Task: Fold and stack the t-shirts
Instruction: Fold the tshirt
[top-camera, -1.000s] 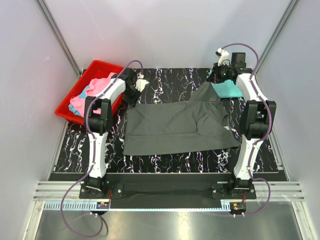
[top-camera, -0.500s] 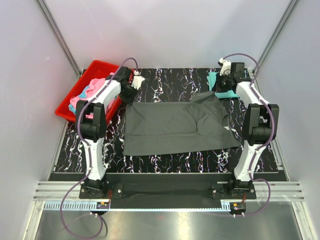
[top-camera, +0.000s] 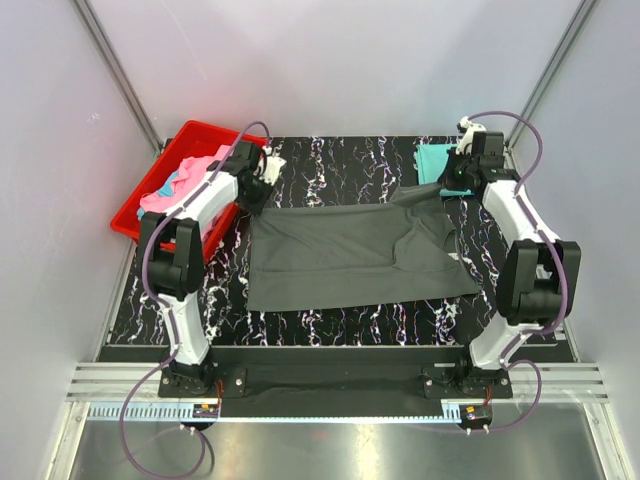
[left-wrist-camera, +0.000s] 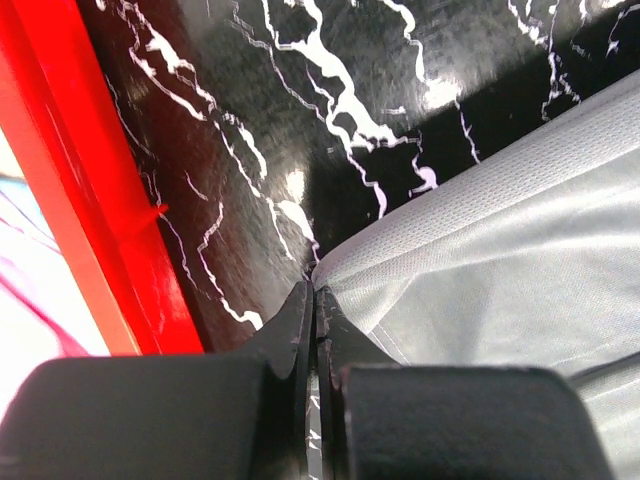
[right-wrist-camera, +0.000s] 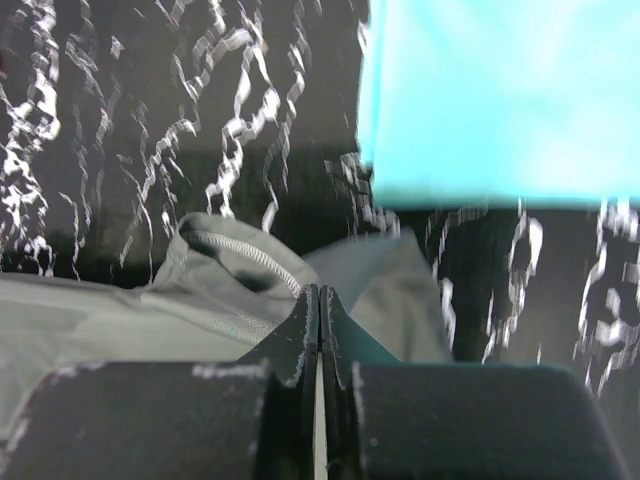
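A dark charcoal t-shirt (top-camera: 350, 250) lies spread on the black marbled table. My left gripper (top-camera: 256, 192) is shut on its far left corner, and the left wrist view shows the jaws (left-wrist-camera: 315, 292) pinching the cloth's hem (left-wrist-camera: 520, 230) next to the bin wall. My right gripper (top-camera: 447, 186) is shut on the shirt's far right corner; the right wrist view shows the jaws (right-wrist-camera: 318, 292) closed on the grey cloth (right-wrist-camera: 120, 320) by the collar. A folded teal t-shirt (top-camera: 437, 158) lies just beyond the right gripper, also in the right wrist view (right-wrist-camera: 500, 90).
A red plastic bin (top-camera: 190, 130) stands at the far left, holding a pink shirt (top-camera: 165, 200) and a light blue one (top-camera: 180, 180). Its red wall (left-wrist-camera: 90, 200) is close beside the left gripper. Grey enclosure walls surround the table.
The right gripper has moved right with the shirt's corner, and the raised fold has flattened. The left gripper has shifted slightly left. The shirt's far edge now runs straighter.
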